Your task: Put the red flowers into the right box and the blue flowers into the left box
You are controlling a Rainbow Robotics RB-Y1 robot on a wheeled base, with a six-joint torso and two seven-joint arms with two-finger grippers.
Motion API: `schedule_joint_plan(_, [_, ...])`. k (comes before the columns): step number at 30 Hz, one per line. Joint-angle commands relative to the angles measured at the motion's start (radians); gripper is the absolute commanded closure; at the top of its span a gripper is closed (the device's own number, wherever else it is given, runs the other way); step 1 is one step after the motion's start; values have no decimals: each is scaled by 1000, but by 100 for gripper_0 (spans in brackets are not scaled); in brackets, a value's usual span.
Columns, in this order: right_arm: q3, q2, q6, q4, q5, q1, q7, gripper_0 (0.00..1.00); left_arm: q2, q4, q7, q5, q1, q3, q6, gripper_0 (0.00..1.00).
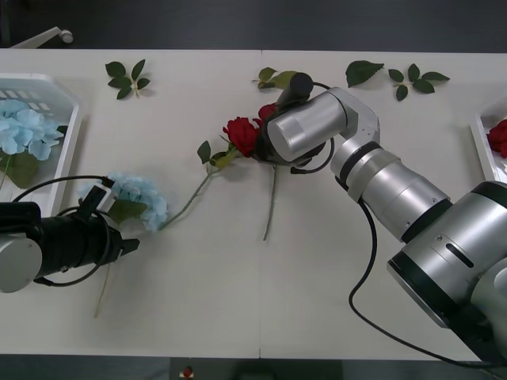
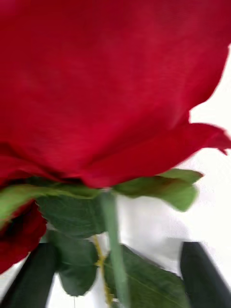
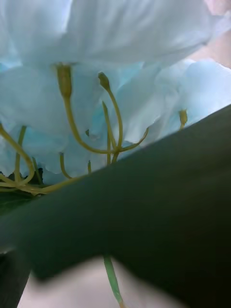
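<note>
Two arms are over the white tabletop (image 1: 238,301), each at a flower.

Right gripper (image 1: 273,119): over the far middle of the tabletop, its silver wrist lying across the bloom of a deep-red artificial rose (image 1: 268,112) whose thin green stem runs toward the near edge. In the right wrist view that red bloom (image 2: 106,82) looms above green sepals and leaves, with the stem (image 2: 111,240) passing between the two black fingers (image 2: 33,276). Both fingers stand well apart from the stem, so the right fingers are released and grip nothing.

A second deep-red rose (image 1: 241,135) lies just left of the right gripper, bloom touching or nearly touching the wrist, with green leaves at its base.

Left gripper (image 1: 131,245): low over the near left of the tabletop, fingertips just beside a pale sky-blue petal cluster (image 1: 136,196) on a thin stem that runs toward the near edge. In the left wrist view the blue petals (image 3: 115,57) and their yellow-green stalklets sit close, and a broad dark leaf (image 3: 144,216) crosses in front. The left fingers are released.

White slotted plastic bin (image 1: 70,134) at the left edge: holds another pale blue flower cluster (image 1: 24,131).
Pale box edge (image 1: 485,146) at the right edge: a red bloom (image 1: 499,136) lies inside.

Flowerless green leaf sprigs lie along the far side: one far left (image 1: 127,77), one behind the right gripper (image 1: 273,77), several far right (image 1: 400,77).
</note>
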Motion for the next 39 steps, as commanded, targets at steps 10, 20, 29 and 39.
schedule_joint_plan(10, [-14, 8, -27, -18, -22, -34, 33, 100, -72, 96, -20, -60, -83, -12, -25, 0])
schedule_joint_plan(20, [-20, -87, 96, -169, -41, -15, 47, 100, -60, 96, -47, -51, -61, -15, -54, 29])
schedule_joint_plan(29, [-20, -340, 226, -449, -50, 101, 97, 100, -55, 96, -74, -46, -37, -18, -85, 100])
schedule_joint_plan(39, [-181, -624, 260, -567, -140, 240, 326, 100, -31, 49, -73, 82, -37, -15, -80, 100])
